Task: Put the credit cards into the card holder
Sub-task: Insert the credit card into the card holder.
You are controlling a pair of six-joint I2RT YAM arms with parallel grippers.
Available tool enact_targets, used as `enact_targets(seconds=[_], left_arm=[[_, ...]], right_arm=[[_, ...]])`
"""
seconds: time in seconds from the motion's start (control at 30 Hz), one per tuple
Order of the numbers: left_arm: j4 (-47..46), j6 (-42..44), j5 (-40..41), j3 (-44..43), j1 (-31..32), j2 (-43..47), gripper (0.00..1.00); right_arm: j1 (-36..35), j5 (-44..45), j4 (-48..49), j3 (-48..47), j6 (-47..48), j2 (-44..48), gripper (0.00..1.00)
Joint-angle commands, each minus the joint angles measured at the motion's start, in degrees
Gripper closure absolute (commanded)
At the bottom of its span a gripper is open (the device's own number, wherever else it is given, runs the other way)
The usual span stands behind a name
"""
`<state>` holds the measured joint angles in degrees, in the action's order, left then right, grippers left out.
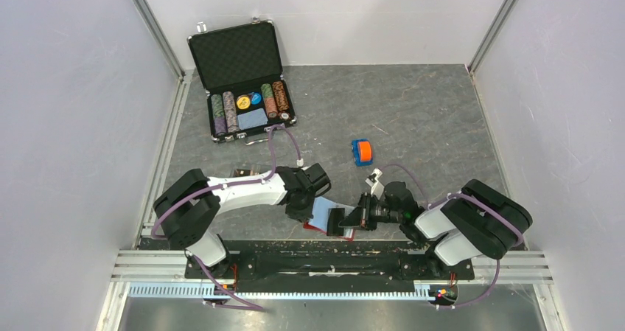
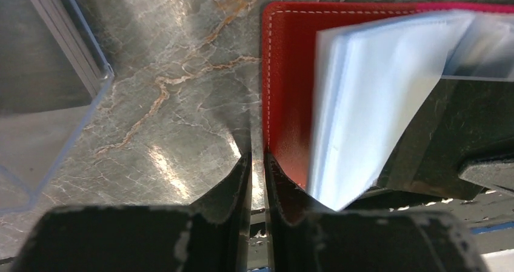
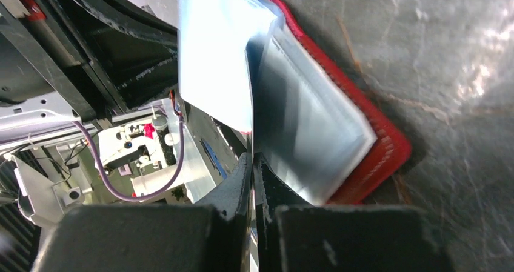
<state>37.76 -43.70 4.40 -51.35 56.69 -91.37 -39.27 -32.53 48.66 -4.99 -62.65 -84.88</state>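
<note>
While the right gripper [image 3: 251, 158] has its fingers pressed together on the edge of a clear sleeve [image 3: 224, 54], that leaf stands lifted off the open red wallet [image 2: 285, 72], which lies flat on the table [image 1: 427, 110] at 6 o'clock in the top view, between the two arms. The left gripper [image 2: 257, 157] sits at the wallet's stitched corner, fingers almost together with only a thin slit between them. The cover's edge meets its right finger, but I cannot tell whether it is pinched. In the left wrist view the clear holder [image 2: 100, 81] lies at 9 o'clock of the wallet, near but apart from it. A black card shows in one of the sleeves. A small orange piece [image 1: 362, 152] with a blue edge lies at mid-table, too small to identify. The chip case [image 1: 243, 80] stands open at 11 o'clock.
</note>
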Motion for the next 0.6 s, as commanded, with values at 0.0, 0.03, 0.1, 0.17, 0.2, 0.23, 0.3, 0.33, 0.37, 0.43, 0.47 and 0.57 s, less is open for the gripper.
enact_targets(seconds=[0.0, 0.03, 0.1, 0.17, 0.2, 0.23, 0.3, 0.33, 0.37, 0.43, 0.47, 0.57], left_arm=[[-0.23, -3.73, -3.0, 1.8, 1.74, 0.44, 0.82], [-0.23, -3.92, -3.01, 2.05, 1.76, 0.72, 0.82], [-0.1, -4.02, -2.91, 2.46, 1.77, 1.36, 0.82], [0.31, -4.11, -2.81, 2.66, 1.77, 1.85, 0.82], [0.76, -4.07, -2.59, 2.66, 1.87, 2.03, 0.82], [1.19, -4.01, -2.47, 2.66, 2.0, 2.25, 0.82], [1.53, -3.87, -2.39, 2.69, 2.17, 2.52, 0.82], [1.62, -3.76, -2.45, 2.9, 2.16, 2.58, 0.82], [1.57, -3.76, -2.55, 2.92, 2.23, 2.55, 0.83], [1.62, -3.76, -2.8, 2.88, 2.46, 2.26, 0.83], [1.6, -3.76, -2.9, 2.84, 2.59, 2.02, 0.83], [1.57, -3.67, -2.95, 2.49, 3.02, 1.14, 0.83]], right_arm=[[-0.19, -0.16, 0.55, -2.68, 1.91, -0.37, 1.0], [-0.11, -0.16, 0.48, -2.78, 2.01, -0.11, 1.0], [0.05, -0.4, -0.81, -3.52, 2.88, 0.23, 1.0], [0.4, -0.77, -1.03, -3.76, 3.26, 0.3, 1.0], [0.62, -0.86, -0.95, -3.77, 3.31, 0.27, 1.0], [0.88, -1.09, -0.77, -3.87, 3.48, 0.27, 1.0], [1.34, -1.99, -1.23, -4.49, 4.37, 0.0, 1.0], [1.59, -2.43, -1.62, -4.74, 5.13, -0.04, 1.0], [1.73, -2.72, -2.58, -5.38, 6.0, -0.17, 1.0], [1.87, -2.88, -5.73, -6.84, 8.38, -0.28, 1.0], [1.91, -2.73, -7.64, -7.69, 9.46, -0.3, 1.0], [1.99, -2.27, -8.31, -8.13, 10.49, -0.68, 1.0]])
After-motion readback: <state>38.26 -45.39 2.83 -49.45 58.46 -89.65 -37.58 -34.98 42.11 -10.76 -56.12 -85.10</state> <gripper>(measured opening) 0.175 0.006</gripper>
